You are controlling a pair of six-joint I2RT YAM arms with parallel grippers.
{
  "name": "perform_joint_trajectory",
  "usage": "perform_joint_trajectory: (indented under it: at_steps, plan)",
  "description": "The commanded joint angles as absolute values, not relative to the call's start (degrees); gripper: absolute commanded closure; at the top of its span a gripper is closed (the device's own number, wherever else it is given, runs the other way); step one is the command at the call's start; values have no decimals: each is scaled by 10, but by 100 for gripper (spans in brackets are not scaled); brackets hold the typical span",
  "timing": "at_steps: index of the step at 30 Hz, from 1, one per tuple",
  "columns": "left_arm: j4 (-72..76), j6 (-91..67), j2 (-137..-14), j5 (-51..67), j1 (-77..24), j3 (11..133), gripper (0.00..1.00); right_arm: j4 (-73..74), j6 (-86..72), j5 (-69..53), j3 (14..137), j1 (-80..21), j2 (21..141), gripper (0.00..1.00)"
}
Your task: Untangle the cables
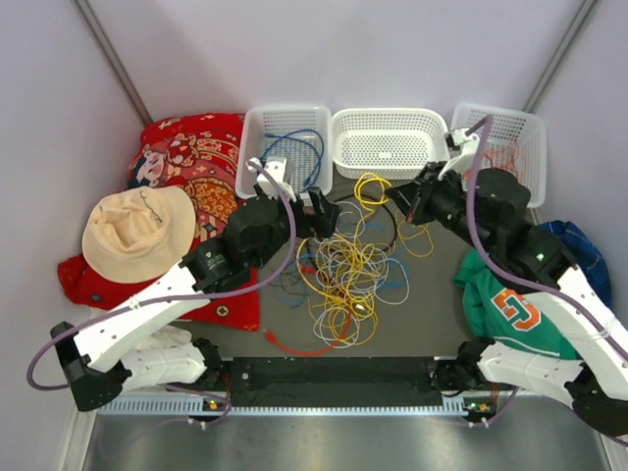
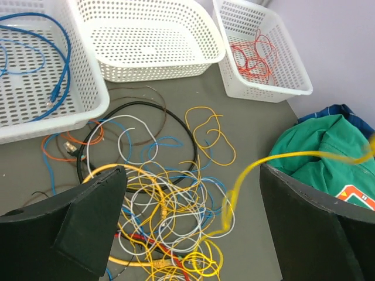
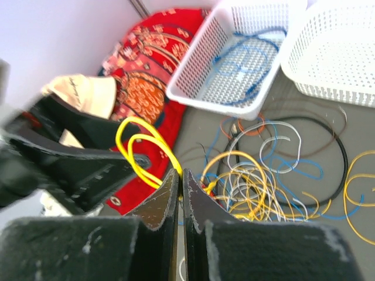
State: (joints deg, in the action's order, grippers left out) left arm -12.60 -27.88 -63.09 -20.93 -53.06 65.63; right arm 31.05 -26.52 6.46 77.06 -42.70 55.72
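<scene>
The cables (image 1: 345, 277) lie in a tangled heap of yellow, white, blue, red and black wires on the dark table between my arms. My right gripper (image 3: 180, 175) is shut on a yellow cable (image 3: 137, 149), which loops up and to the left out of its tips. In the top view it hangs at the heap's far right side (image 1: 404, 201). My left gripper (image 2: 193, 205) is open over the heap (image 2: 170, 211), with its fingers (image 2: 88, 216) wide apart. A blurred yellow strand (image 2: 281, 159) rises between them toward the right. Nothing is gripped by the left.
Three white baskets stand at the back: the left one (image 1: 257, 128) holds a blue cable, the middle one (image 1: 388, 162) shows nothing inside, the right one (image 1: 535, 132) holds a red cable. A red cloth (image 1: 201, 157) with a hat (image 1: 137, 231) lies left, a green jersey (image 1: 500, 299) right.
</scene>
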Motion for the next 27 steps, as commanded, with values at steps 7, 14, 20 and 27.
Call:
perform_joint_trajectory:
  at_steps: [7, 14, 20, 27]
  plan:
    - [285, -239, -534, -70, -531, 426, 1, 352, -274, 66, 875, -432, 544, 100]
    - [461, -236, -582, 61, -530, 372, 1, 374, -291, 58, 902, -432, 544, 100]
    - [499, -236, -651, 78, -531, 389, 1, 375, -301, 47, 904, -432, 543, 100]
    - [508, -228, -736, 97, -531, 423, 52, 377, -306, 38, 922, -432, 546, 100]
